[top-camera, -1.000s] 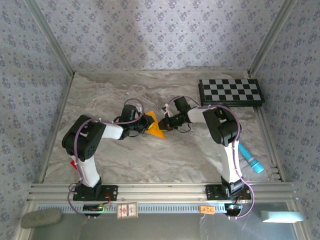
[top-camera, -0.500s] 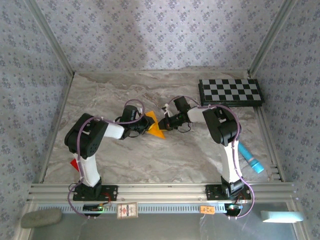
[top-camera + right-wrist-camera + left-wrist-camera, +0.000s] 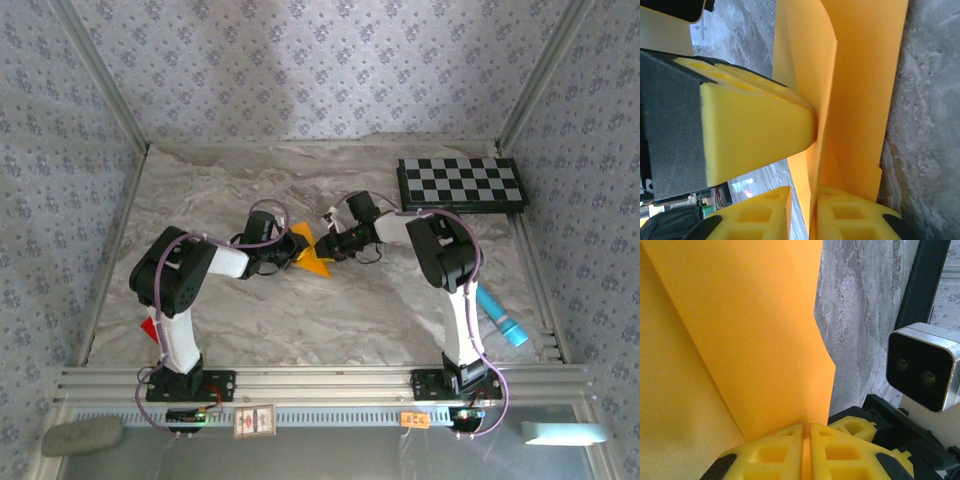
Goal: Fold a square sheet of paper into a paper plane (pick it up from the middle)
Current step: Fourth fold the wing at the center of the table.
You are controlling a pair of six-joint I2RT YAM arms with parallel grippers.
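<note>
Left wrist view: left end effector (image 3: 806, 432) clamps the paper sheet (image 3: 750, 340), right end effector (image 3: 802, 195) slightly parted around it.

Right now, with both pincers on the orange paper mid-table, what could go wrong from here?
1. The right pincer has its jaws slightly apart around the orange paper, so the fold might spring open or slip.
2. The left pincer is clamped on the same paper close by; a small move could bump them together or tear it.
3. The layers bow apart, so a crease may set crooked.
</note>
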